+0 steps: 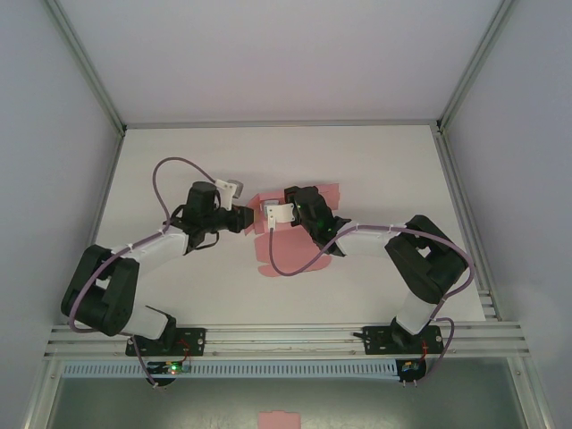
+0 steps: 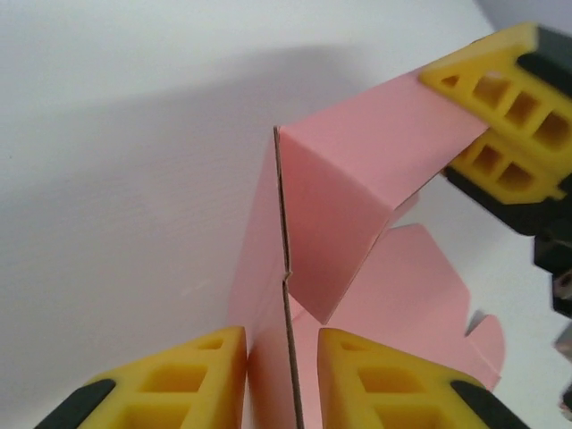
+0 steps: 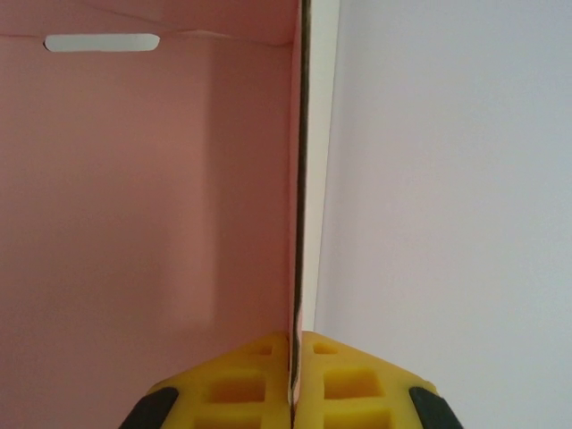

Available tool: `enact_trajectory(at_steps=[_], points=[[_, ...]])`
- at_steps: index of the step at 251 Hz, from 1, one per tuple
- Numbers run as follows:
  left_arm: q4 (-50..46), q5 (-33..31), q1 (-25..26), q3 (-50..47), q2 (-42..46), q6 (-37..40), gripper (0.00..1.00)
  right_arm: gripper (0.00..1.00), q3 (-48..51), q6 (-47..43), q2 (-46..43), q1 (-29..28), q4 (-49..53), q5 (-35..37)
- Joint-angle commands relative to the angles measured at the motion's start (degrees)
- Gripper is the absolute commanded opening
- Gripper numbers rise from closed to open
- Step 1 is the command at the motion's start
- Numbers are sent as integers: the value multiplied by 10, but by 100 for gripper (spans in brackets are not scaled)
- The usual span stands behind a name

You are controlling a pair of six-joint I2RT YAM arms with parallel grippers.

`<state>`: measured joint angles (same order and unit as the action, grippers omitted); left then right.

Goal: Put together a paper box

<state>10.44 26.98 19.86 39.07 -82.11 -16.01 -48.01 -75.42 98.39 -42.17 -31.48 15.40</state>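
Judged early to mid assembly, nowhere near a closed box. Paper box (image 1: 264,248) at the middle of the counter (image 1: 384,170), between the two arms, mostly spread as a flat many-flapped sheet in the top view. Done: two panels stood up and meeting at a sharp vertical corner, seen close in the left wrist view. Left to do, as a guess: raise the other walls, tuck tabs into slots, fold the last flaps down

Right fingers (image 3: 223,393) pinched tight on the edge of one upright panel, holding the paper box; same grip at upper right of the left wrist view. Left fingers (image 2: 179,389) narrow, straddling the near upright flap, one on each side; cannot tell whether clamping or just about touching

Material: thin plain pink card, matte, smooth, darker brownish line along the cut edge. Probably stiff enough to stand once creased, bends easily. Angled tab outlines on the flat part lying on the counter. One narrow rounded slot (image 3: 101,42) cut through near the top of the panel in the right wrist view. Fingers yellow, hollow ribbed cells, black backing. Counter plain white, matte. Small separate pink scrap (image 1: 279,419) below the near edge, not part of the job
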Motion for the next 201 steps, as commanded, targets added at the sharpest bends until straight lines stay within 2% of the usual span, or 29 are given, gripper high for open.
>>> enact_trajectory(at_steps=[1,10,32,70,92,133,169,201], points=[[-63,-156,39,22,-9,17,21,0,-12,3,-10,-4,11,6],[-74,-193,47,30,-16,13,13,0,-13,6,-13,-5,16,5],[-106,-268,69,56,-38,-2,3,0,-16,12,-18,-6,26,11],[-139,-309,104,90,-71,1,3,0,-19,12,-20,-6,25,29],[-171,-367,124,113,-90,-20,3,0,-21,18,-22,-6,21,40],[-229,-509,149,154,-127,-140,2,0,-19,37,-33,-9,25,42],[-210,-538,155,163,-145,-228,0,0,-22,37,-33,-16,27,49],[-232,-585,165,188,-162,-265,0,0,-23,44,-30,-19,25,52]])
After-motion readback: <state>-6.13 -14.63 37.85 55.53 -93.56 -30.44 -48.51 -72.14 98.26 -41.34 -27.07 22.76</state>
